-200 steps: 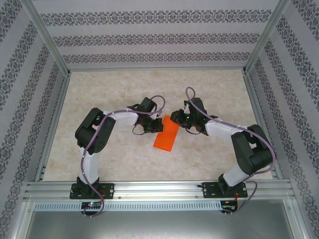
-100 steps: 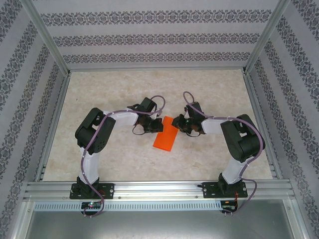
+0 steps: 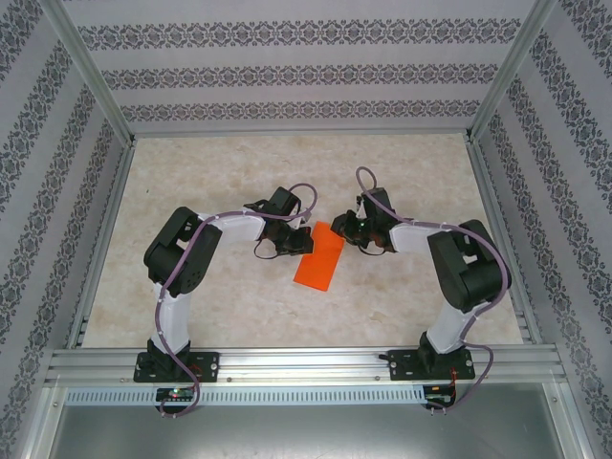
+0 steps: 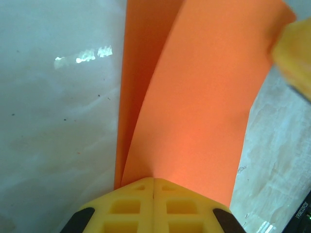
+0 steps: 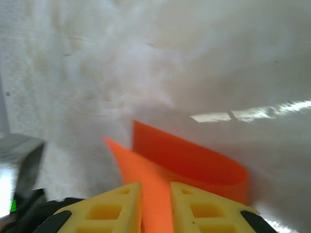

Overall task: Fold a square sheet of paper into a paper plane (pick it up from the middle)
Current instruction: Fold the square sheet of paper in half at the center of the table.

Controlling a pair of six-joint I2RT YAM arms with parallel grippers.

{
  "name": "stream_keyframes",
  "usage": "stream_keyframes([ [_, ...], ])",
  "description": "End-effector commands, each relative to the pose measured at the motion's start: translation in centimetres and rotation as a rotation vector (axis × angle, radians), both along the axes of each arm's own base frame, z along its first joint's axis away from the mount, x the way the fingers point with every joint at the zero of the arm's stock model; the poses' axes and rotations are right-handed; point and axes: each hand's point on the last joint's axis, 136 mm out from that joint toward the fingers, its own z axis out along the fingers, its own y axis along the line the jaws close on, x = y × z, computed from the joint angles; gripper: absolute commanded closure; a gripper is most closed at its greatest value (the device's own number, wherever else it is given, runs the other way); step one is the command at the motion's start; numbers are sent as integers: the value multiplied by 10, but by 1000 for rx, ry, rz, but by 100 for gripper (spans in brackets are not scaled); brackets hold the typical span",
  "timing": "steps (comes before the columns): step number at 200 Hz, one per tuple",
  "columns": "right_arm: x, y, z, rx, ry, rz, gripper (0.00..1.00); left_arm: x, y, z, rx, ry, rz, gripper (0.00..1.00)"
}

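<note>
Orange and folded over on itself, the one square sheet of paper lies near the middle of the pale marbled surface, between the two arms, its long axis running from the far right down to the near left. There are two tools, and both meet the sheet at its far end. The left tool is closed tight on the paper: in its wrist view the yellow tips press together with no gap, and the sheet fans away from them in two layers. The right tool stands narrow, and its wrist view shows an orange flap running up through the slim slot at its tips, but it is not pinching the paper, which curls round in a loop beyond. Compared with a second ago, the right arm has drawn its elbow in toward the centre and its tool sits a little farther up the sheet's top corner, while the left arm and the paper's near end lie where they were.
</note>
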Motion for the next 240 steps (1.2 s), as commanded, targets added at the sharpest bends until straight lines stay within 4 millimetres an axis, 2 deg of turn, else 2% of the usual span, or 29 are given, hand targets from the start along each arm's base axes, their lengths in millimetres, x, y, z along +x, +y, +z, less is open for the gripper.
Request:
stream_keyframes([
  [1,-2,-7,-22,11,40,-26,78,-32,23,-41,133,124,-22,100],
  [19,-3,-7,-30,20,61,-38,78,-33,23,-42,135,127,-22,100],
  [28,-2,-7,-26,27,57,-36,78,-32,22,-41,133,125,-20,100],
  [37,0,-4,-17,44,40,-31,78,-32,22,-42,134,126,-21,100],
  [63,10,-2,27,88,-60,-20,77,-32,22,-41,136,124,-21,100],
  [83,12,-7,35,62,-78,-12,77,-32,22,-40,134,124,-19,100],
  [102,12,-10,24,30,-47,-14,77,-32,23,-40,134,124,-19,100],
  [151,9,-15,-29,-6,81,-49,78,-31,22,-38,129,121,-18,100],
  [162,8,-15,-33,1,99,-58,78,-32,22,-38,130,124,-18,100],
  [175,10,-12,-25,35,85,-60,78,-31,22,-37,132,121,-17,100],
  [214,25,-12,28,39,-9,-55,77,-32,23,-37,140,121,-21,100],
  [229,28,-15,32,16,-15,-54,77,-31,24,-37,140,120,-19,100],
  [240,30,-16,27,9,-2,-56,77,-31,24,-37,140,120,-15,100],
])
